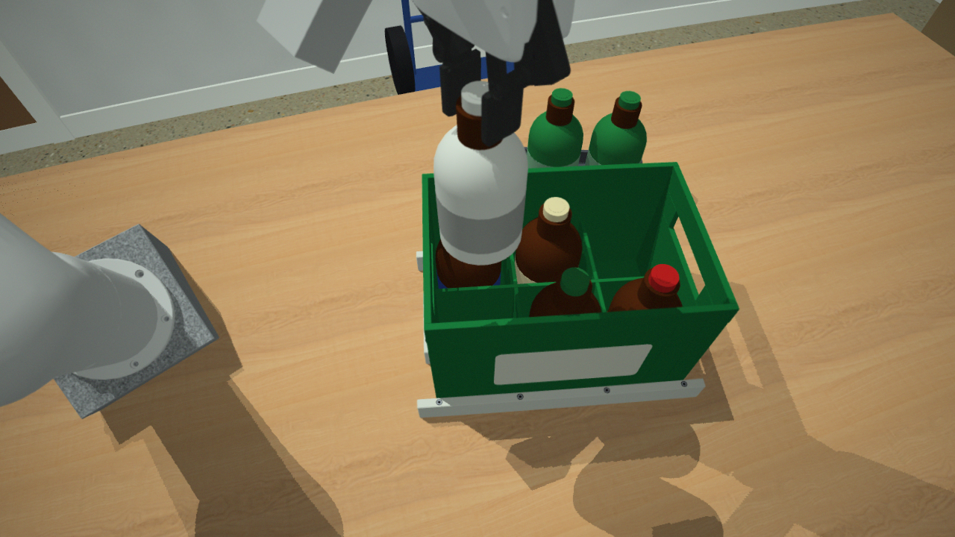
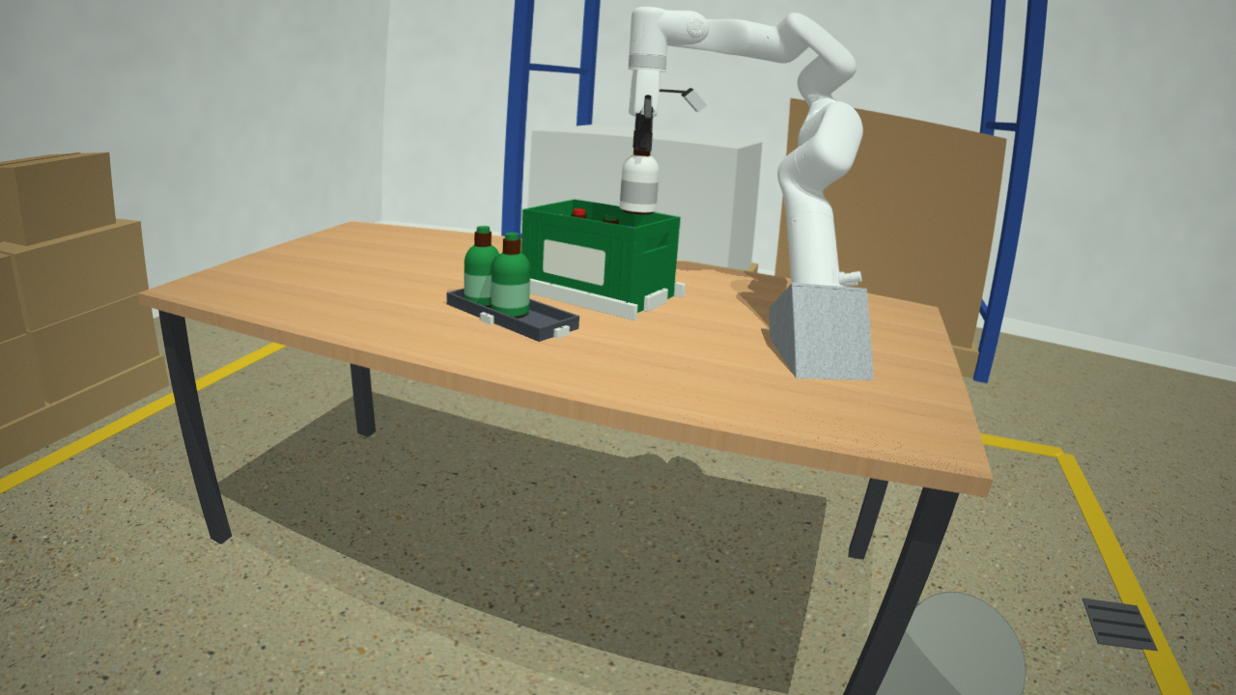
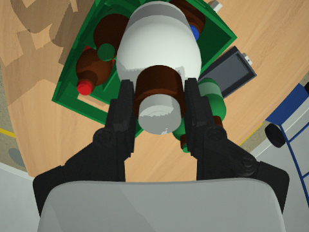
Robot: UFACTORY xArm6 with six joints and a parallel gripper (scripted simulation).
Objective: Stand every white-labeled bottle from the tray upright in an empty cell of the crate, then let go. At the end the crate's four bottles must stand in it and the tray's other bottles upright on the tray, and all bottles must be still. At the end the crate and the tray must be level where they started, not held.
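Note:
My gripper (image 1: 482,107) is shut on the brown neck of a white-labeled bottle (image 1: 479,193) and holds it upright above the left part of the green crate (image 1: 567,287). I cannot tell over which cell it hangs. It covers the top of a brown bottle (image 1: 467,270) in the back left cell. Brown bottles with a cream cap (image 1: 555,210), a green cap (image 1: 574,280) and a red cap (image 1: 662,278) stand in other cells. The front left cell (image 1: 467,303) and back right cell (image 1: 627,227) are empty. The wrist view shows the fingers on the neck.
Two green-labeled bottles (image 2: 480,264) (image 2: 511,272) stand upright on the dark tray (image 2: 512,318) beside the crate. The arm's grey base block (image 2: 819,332) stands on the table's other side. Cardboard boxes (image 2: 60,285) are stacked on the floor.

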